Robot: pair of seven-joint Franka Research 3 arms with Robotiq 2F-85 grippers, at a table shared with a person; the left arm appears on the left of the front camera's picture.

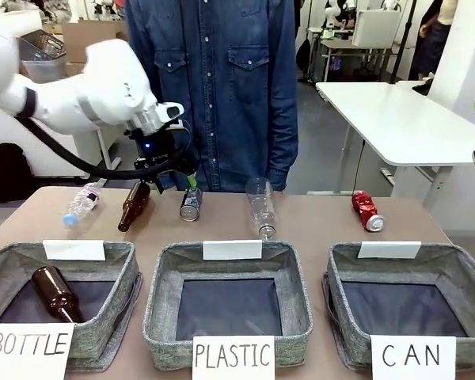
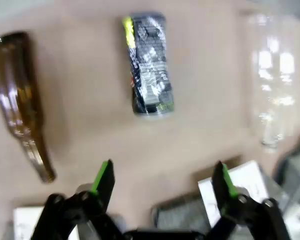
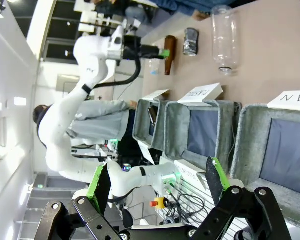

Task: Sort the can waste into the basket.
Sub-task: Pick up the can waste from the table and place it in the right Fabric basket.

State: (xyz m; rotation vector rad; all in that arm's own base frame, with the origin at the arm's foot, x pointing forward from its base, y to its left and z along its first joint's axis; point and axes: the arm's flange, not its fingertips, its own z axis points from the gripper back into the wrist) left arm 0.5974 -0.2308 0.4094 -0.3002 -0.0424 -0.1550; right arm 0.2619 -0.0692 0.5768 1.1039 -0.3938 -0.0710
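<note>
My left gripper hangs above the far row of things on the tan table, its fingers spread wide with nothing between them. In the left wrist view, the dark blue-black metal drink can with coloured print lies on its side ahead of my fingertips, not yet between them. The red metal drink can with white marks lies well apart, just behind the grey woven-fabric basket with the CAN card. My right gripper is also spread and empty.

The first risk I judge is crowding. The brown glass bottle lies just beside the dark can on one side and the clear plastic bottle near it on the other. If I come down off-centre, a finger could knock the brown bottle and set it rolling.

The can is round and on its side. If one pad touches before the other, it may roll away or twist out of a shallow pinch.

The carry is long too. The grey basket marked PLASTIC sits right below this can, so a slip or an early release would put it in the wrong basket.
</note>
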